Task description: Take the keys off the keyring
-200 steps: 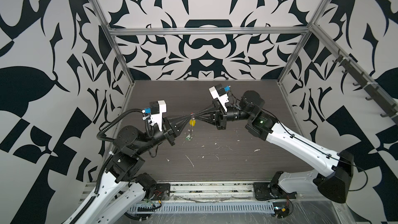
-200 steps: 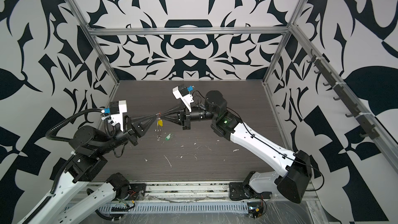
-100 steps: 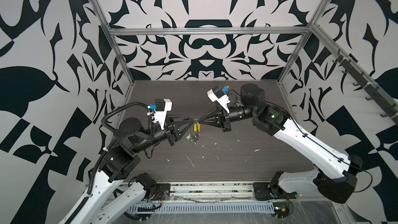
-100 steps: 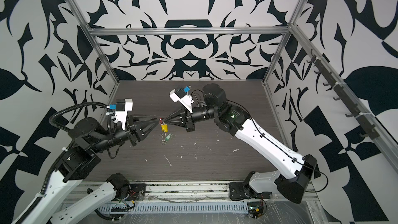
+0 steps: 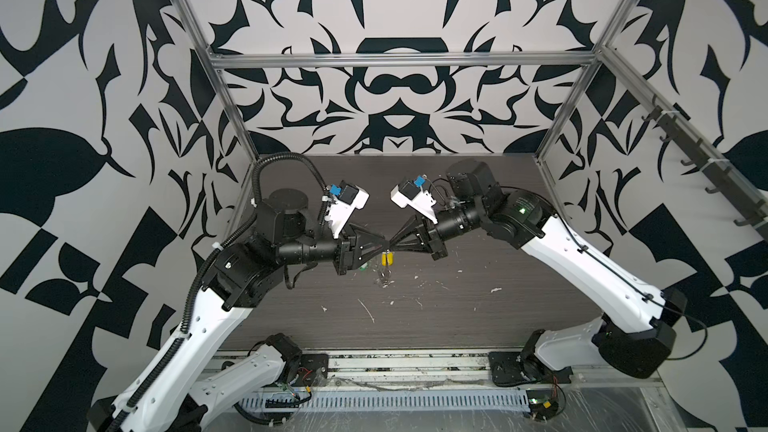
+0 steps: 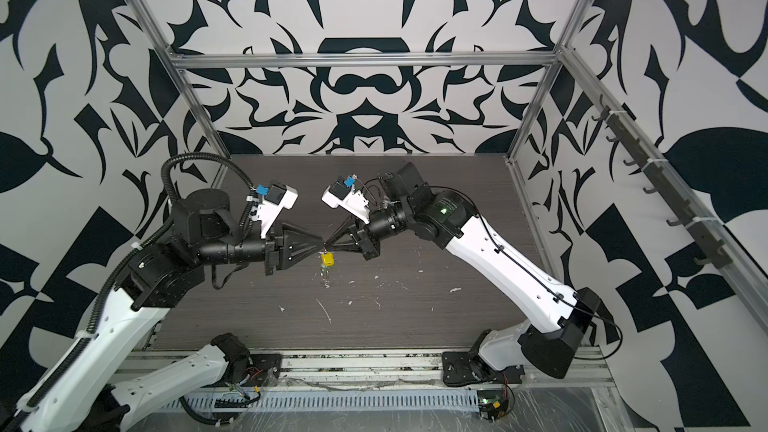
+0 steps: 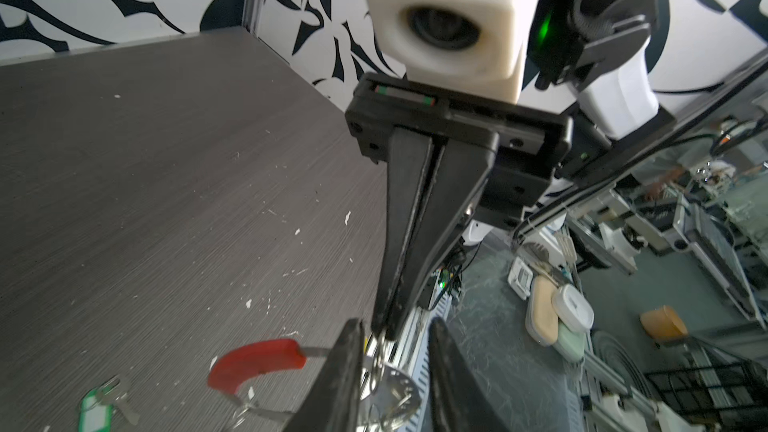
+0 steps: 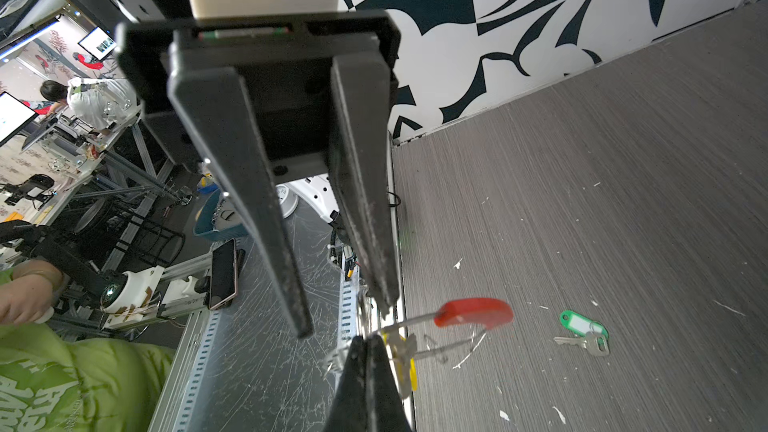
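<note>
Top views, both: two arms reach inward over the dark table [image 5: 498, 305] and meet tip to tip above its middle, the left gripper [image 5: 381, 243] from the left and the right gripper [image 5: 395, 243] from the right. The right gripper's jaws are pressed together on the wire of the keyring [image 8: 415, 318], which it holds clear of the table. The left gripper's jaws are parted with nothing clamped. In the right wrist view its two fingers [image 8: 266, 222] stand either side of the right gripper's tips, one of them just beside the wire. The hoop runs out from the right grip over the table, with its red sleeve [image 8: 473, 312] on the arc away from the grip. The yellow key [image 5: 386, 258] is on the hoop and hangs below the point where the grippers meet, long axis downward. Whether it touches the right fingertips or is only just beside them cannot be told. The green key [image 8: 582, 330] lies flat on the table, well apart from the hoop, so it is judged already off. Small rings [image 7: 384, 384] show between the left fingers in the left wrist view, and white flecks [image 5: 365, 309] dot the table. Governing relation: the yellow key lies directly beneath the open left jaws and close against the holding grip. The free left gripper would likely close on the keyring at the right gripper's tips.
</note>
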Robot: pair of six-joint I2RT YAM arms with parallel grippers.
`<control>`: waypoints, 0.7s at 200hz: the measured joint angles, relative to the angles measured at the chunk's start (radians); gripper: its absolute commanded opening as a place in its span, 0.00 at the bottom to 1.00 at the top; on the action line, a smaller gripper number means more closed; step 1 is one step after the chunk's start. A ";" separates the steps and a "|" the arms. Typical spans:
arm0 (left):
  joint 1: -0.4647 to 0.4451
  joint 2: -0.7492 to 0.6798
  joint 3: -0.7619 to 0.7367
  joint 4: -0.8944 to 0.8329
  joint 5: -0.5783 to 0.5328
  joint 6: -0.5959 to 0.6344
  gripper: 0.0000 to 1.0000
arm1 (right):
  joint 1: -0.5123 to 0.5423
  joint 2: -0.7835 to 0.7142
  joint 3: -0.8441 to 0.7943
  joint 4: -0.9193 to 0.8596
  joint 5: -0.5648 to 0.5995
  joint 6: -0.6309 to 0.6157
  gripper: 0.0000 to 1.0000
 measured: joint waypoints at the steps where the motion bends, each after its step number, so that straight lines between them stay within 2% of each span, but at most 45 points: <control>1: 0.000 0.001 0.002 -0.001 0.001 -0.001 0.27 | 0.000 0.000 0.000 -0.001 0.000 0.000 0.00; 54: 0.000 0.031 0.033 -0.061 0.027 0.013 0.19 | 0.000 0.000 0.030 -0.048 0.006 -0.023 0.00; 95: 0.000 0.044 0.046 -0.070 0.029 0.018 0.00 | 0.001 0.000 0.039 -0.056 0.014 -0.026 0.00; 129: 0.000 0.038 0.043 -0.060 0.014 0.015 0.00 | 0.004 0.004 0.044 -0.055 0.024 -0.021 0.00; 140: 0.000 0.023 0.023 -0.032 -0.003 0.010 0.00 | 0.005 0.003 0.044 -0.042 0.040 -0.015 0.14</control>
